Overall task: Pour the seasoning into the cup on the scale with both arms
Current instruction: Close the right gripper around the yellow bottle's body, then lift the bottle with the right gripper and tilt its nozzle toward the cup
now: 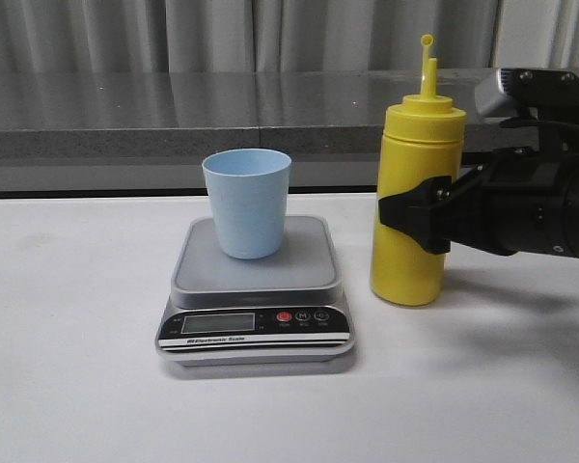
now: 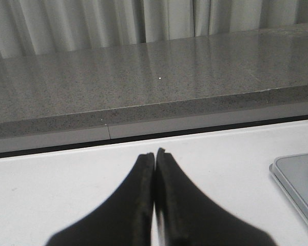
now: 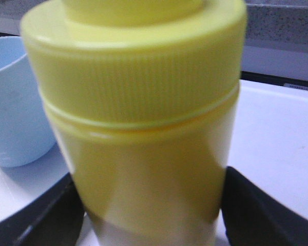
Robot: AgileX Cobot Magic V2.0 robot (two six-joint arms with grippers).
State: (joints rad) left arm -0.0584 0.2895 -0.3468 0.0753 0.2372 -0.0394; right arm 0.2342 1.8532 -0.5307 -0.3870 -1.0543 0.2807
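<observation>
The pale blue cup [image 1: 247, 203] stands upright on the platform of the silver-grey scale [image 1: 256, 278]. The yellow seasoning bottle [image 1: 417, 203] stands upright on the table just right of the scale, its cap flipped off the nozzle. My right gripper [image 1: 408, 217] reaches in from the right and is shut on the bottle's middle. In the right wrist view the bottle [image 3: 143, 102] fills the frame between both fingers [image 3: 256, 210], with the cup [image 3: 10, 102] beyond it. My left gripper [image 2: 155, 154] is shut and empty over bare table, left of the scale's corner [image 2: 295, 179]. It is outside the front view.
A grey stone ledge [image 1: 174, 116] runs along the back of the white table [image 1: 77, 386], with curtains behind it. The right arm's black body [image 1: 531, 193] hangs over the table's right side.
</observation>
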